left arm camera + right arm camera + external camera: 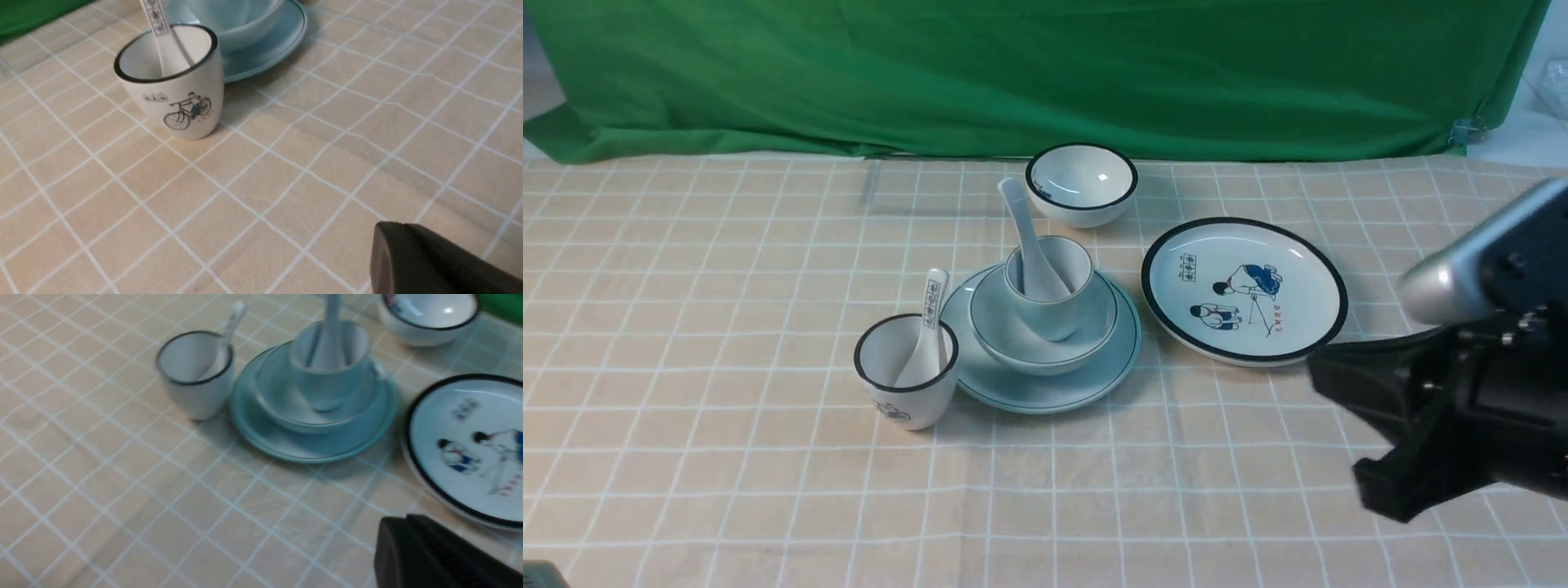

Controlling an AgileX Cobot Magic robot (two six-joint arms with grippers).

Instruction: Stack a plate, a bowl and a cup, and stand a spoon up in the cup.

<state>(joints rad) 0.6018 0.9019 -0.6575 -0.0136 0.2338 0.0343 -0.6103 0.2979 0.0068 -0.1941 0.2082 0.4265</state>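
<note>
Stack checked at the plate (pixel 1045 394), which lies flat on the checked cloth (pixel 727 457). The bowl (pixel 1013 331) sits in the plate, the cup (pixel 1058 314) in the bowl, and the spoon (pixel 1023 233) stands in the cup, its handle leaning back and left above the rim.

At the plate's front-left rim stands a printed cup (pixel 907 400) holding a marked spoon (pixel 931 322); I cannot tell whether cup and rim touch. A picture plate (pixel 1245 290) lies just beside the right rim, with a narrow strip of cloth between. A small bowl (pixel 1081 184) sits behind the plate, apart.

I see wide open cloth in front of the plate.

The right gripper (pixel 1405 457) hangs front-right of the plate, blurred. The left gripper (pixel 425 261) shows one dark finger over bare cloth. I cannot tell how either pair of jaws stands.
</note>
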